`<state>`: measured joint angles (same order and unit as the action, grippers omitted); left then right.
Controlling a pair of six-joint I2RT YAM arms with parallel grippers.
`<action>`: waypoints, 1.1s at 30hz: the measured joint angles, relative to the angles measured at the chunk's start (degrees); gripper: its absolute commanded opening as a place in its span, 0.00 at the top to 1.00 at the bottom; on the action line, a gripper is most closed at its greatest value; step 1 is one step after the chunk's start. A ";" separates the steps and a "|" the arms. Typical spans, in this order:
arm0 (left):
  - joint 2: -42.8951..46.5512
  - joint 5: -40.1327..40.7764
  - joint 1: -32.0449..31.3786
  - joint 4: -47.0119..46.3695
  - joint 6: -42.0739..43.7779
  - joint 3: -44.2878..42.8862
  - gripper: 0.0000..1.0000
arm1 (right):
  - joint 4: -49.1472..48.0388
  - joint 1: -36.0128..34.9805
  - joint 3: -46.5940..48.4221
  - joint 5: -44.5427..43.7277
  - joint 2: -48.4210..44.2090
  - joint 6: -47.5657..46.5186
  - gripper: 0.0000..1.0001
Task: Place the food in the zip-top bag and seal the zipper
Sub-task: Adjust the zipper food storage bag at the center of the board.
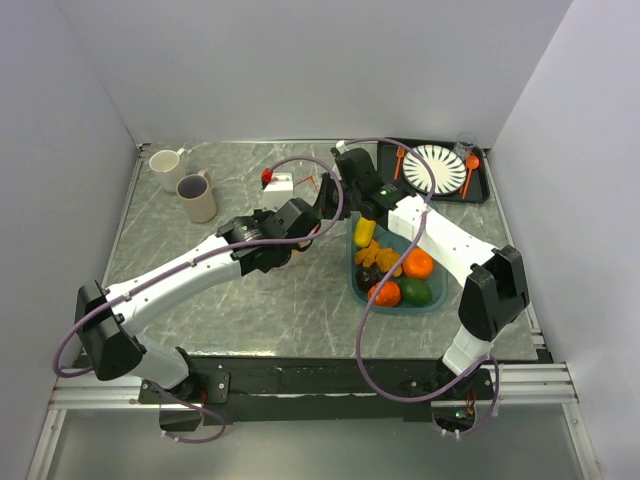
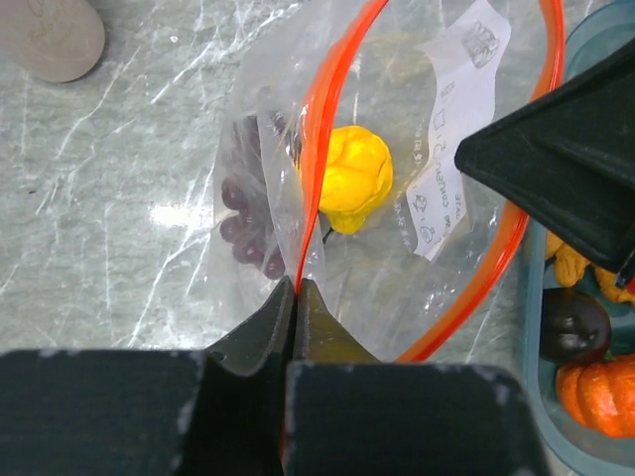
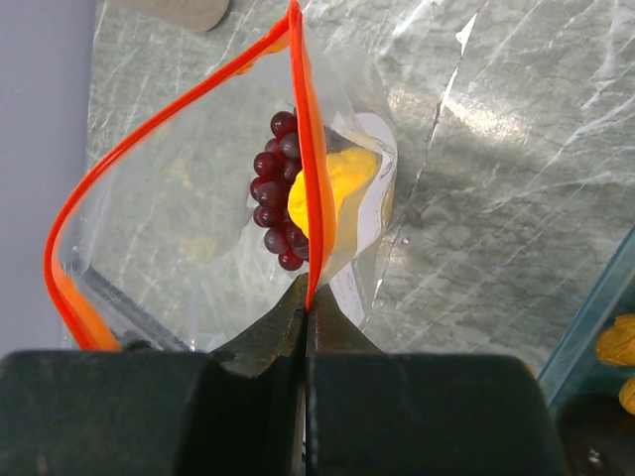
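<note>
Clear zip-top bag (image 3: 179,228) just beside the teal tray (image 2: 531,337) holds only grapes (image 3: 273,198) and one yellow piece (image 2: 355,178). Left gripper (image 2: 296,307) and right gripper (image 3: 306,297) both pinch the zipper (image 2: 327,109) (mouth gaping); most food (image 1: 418,264) sits in tray, bag unsealed.

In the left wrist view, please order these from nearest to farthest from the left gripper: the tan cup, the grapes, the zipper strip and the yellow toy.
Measured from the left gripper:
1. Zipper strip: pinched between the fingers, at the centre.
2. Grapes, on the left in the bag, and yellow toy, on the right. These two are too close to call.
3. Tan cup: top left corner, on the table.
</note>
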<state>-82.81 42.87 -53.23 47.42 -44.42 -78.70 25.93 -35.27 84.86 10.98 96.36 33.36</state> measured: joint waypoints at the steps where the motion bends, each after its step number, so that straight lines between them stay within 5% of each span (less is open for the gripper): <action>1: 0.07 -0.07 0.22 -0.37 0.04 0.24 0.99 | 0.09 0.00 0.00 -0.02 0.02 0.02 1.00; 10: 3.56 -6.05 11.06 -5.88 2.67 4.37 0.99 | 2.05 -0.31 6.05 2.82 3.45 -0.07 1.00; 23: 15.52 -8.52 26.38 -5.66 8.46 0.94 0.99 | 3.65 -7.54 43.41 13.81 24.20 3.67 1.00; 33: 17.90 -14.93 27.87 -8.39 10.29 7.10 0.99 | 0.46 -7.82 25.92 13.57 23.80 5.44 0.84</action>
<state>-64.90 27.94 -25.36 39.03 -34.13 -71.59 26.39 -43.09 110.78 24.56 120.16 38.81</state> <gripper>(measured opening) 0.021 0.102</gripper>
